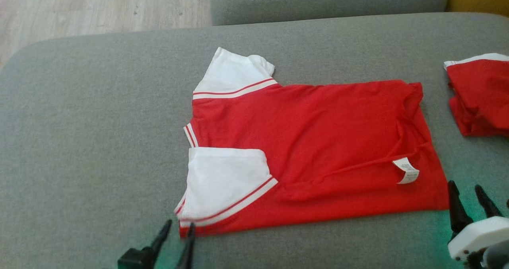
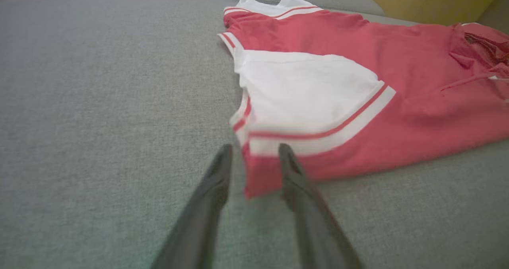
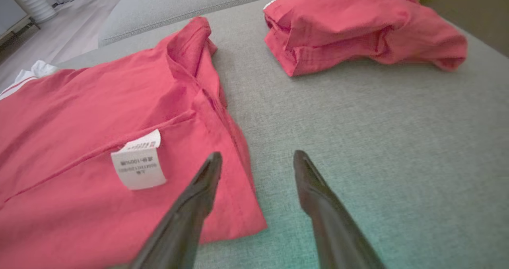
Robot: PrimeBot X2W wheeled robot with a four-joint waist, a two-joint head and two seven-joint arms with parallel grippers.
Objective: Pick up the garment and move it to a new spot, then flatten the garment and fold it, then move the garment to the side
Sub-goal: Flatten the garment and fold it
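1. Step: folding, I reckon. Red shirt (image 1: 318, 141) lies mid-cushion (image 1: 79, 141), collar end to the robot's left, hem to the right. Near sleeve (image 1: 222, 181) is turned in over the body; far sleeve (image 1: 230, 76) sticks out flat.
2. Left pincer (image 1: 180, 224): open, holding nothing. Its tips sit either side of the shirt's near collar-end corner, approx touching the cloth.
3. Right pincer (image 1: 465, 186): open wide and empty, by the near hem corner.
4. Next move, prob: bring the far edge w/ its sleeve in toward the middle. That calls for both pincers to reach across and pinch the far collar-end and hem corners together, so the fold lands straight. After that a crosswise fold, then shift to the side.
5. Views:
   - Head view gives the whole outline, plus a second red garment (image 1: 481, 98) well apart at the right.
   - Left wrist view shows what the head view blurs: the shirt corner lying between the two fingers.
   - Right wrist view shows one finger over the hem corner and the other over bare cushion. It also shows the care label (image 3: 137, 165) up close and a bunched ridge at the far hem corner.
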